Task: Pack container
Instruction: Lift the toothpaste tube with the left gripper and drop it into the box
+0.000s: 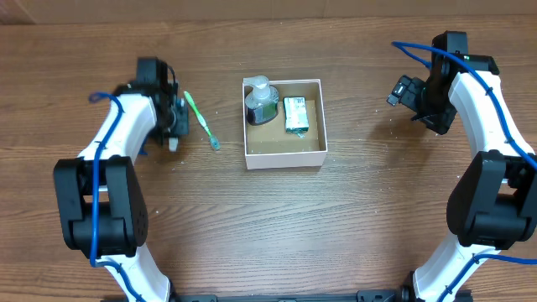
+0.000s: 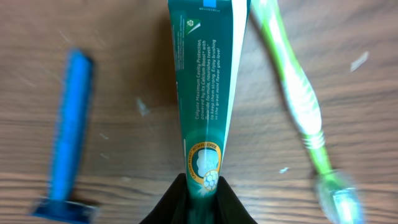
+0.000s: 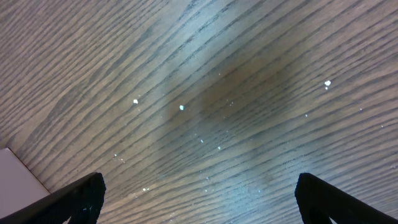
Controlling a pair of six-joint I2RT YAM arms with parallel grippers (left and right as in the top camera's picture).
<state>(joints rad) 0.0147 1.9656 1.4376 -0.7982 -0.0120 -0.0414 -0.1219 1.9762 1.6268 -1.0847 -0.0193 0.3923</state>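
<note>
The container (image 1: 284, 154) is a white-walled square box with a brown inside at the table's middle. In it lie a clear pump soap bottle (image 1: 260, 104) and a green bar pack (image 1: 296, 114). My left gripper (image 2: 200, 193) is shut on a green toothpaste tube (image 2: 208, 81), left of the box. A green toothbrush (image 1: 201, 120) lies between that gripper (image 1: 174, 126) and the box; it also shows in the left wrist view (image 2: 298, 99). A blue razor (image 2: 67, 137) lies on the tube's other side. My right gripper (image 3: 199, 193) (image 1: 411, 94) is open and empty above bare wood, right of the box.
The table is dark wood grain (image 1: 336, 226). A white corner of the container (image 3: 15, 177) shows at the lower left of the right wrist view. Small white specks (image 3: 181, 107) dot the wood under the right gripper.
</note>
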